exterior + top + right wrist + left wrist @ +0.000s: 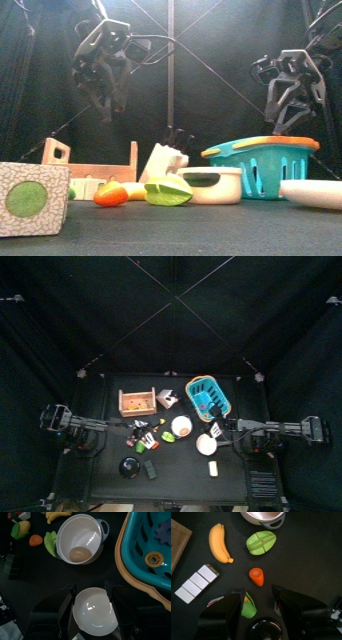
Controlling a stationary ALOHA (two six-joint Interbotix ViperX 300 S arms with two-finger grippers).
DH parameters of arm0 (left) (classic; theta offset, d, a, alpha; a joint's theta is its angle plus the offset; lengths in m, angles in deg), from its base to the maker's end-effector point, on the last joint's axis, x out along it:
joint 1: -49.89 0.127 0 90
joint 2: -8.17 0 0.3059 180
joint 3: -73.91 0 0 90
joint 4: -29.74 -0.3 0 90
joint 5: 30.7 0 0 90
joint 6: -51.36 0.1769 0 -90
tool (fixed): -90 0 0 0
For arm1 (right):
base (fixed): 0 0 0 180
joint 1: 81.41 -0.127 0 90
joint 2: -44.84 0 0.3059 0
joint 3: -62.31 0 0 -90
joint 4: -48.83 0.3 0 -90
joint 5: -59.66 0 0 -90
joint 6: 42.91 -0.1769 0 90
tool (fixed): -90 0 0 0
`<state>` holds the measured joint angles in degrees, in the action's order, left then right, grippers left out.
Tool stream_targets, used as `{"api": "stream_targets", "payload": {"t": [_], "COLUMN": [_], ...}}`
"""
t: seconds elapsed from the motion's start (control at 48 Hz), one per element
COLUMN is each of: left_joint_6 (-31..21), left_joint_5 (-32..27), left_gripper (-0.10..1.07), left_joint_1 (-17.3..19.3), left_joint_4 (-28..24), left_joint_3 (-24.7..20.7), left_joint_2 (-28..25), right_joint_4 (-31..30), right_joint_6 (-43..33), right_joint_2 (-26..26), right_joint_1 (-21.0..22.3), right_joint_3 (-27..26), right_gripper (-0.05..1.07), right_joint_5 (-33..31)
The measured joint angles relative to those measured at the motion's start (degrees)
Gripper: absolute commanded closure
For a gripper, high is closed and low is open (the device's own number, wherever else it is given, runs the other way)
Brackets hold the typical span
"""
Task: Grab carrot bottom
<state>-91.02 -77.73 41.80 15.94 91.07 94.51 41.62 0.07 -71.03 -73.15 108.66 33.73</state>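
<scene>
I hold my left gripper [259, 598] above the small orange plastic carrot piece [256, 574], jaws spread wide so it can fit between them. It lies on the black table [304, 562], just beside the yellow-green cut piece [261, 542].

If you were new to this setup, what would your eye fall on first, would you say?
Probably the turquoise basket with its orange rim, at the table's right beside a white bowl. Then the tiny orange carrot, lying just ahead of the open left hand, between the corn and the yellow-green piece.
</scene>
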Motion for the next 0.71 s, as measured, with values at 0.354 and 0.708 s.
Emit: {"api": "stream_targets", "payload": {"t": [0.354, 0.708], "left_joint_6": [-7.73, -9.67], "left_joint_5": [5.98, 7.29], "left_gripper": [-0.02, -0.04], "left_joint_1": [-3.87, -3.87], "left_joint_4": [-6.42, -8.7], "left_joint_3": [3.78, 0.88], "left_joint_2": [-8.0, -15.21], "right_joint_4": [-0.09, 0.18], "right_joint_6": [0.0, 0.0], "right_joint_2": [0.18, 1.58], "right_joint_1": [-0.09, -0.09], "right_joint_3": [0.26, 2.37], "right_gripper": [0.18, 0.18], "right_joint_5": [0.09, 0.79]}}
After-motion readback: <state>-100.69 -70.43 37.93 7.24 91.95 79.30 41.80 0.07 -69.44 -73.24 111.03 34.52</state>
